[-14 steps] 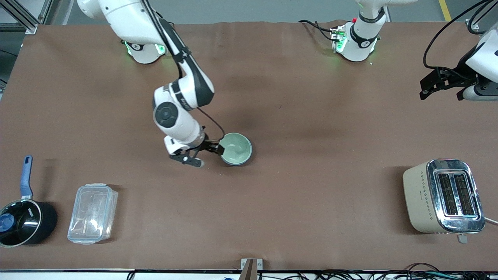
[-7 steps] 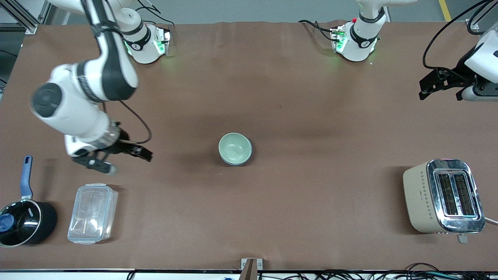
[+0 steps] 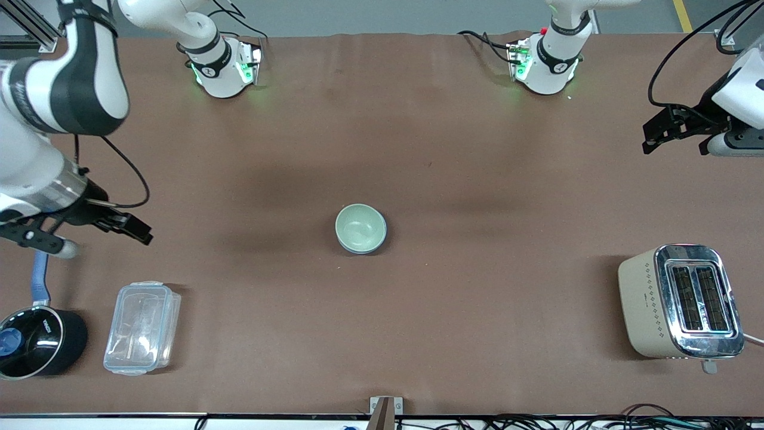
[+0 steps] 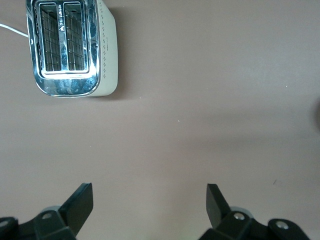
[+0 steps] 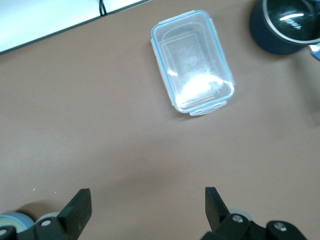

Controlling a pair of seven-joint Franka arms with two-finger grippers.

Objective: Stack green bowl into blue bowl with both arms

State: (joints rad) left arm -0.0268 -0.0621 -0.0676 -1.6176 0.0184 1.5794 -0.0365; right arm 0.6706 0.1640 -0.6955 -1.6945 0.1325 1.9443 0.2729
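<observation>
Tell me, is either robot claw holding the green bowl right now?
No, the green bowl sits alone mid-table while the right gripper and left gripper hang open, empty, at the table's ends.

White jointed arms (image 3: 36, 119), black joint bands, black cables, green-lit bases (image 3: 224, 74).

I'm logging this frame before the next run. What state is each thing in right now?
green bowl: upright, nested in the blue bowl.
blue bowl: upright at mid-table, only its rim showing.
right gripper: open, empty, over the saucepan's handle.
left gripper: open, empty, waiting above the table's end.
plastic container: lidded, flat.
saucepan: upright.
toaster: slots up, empty.
</observation>
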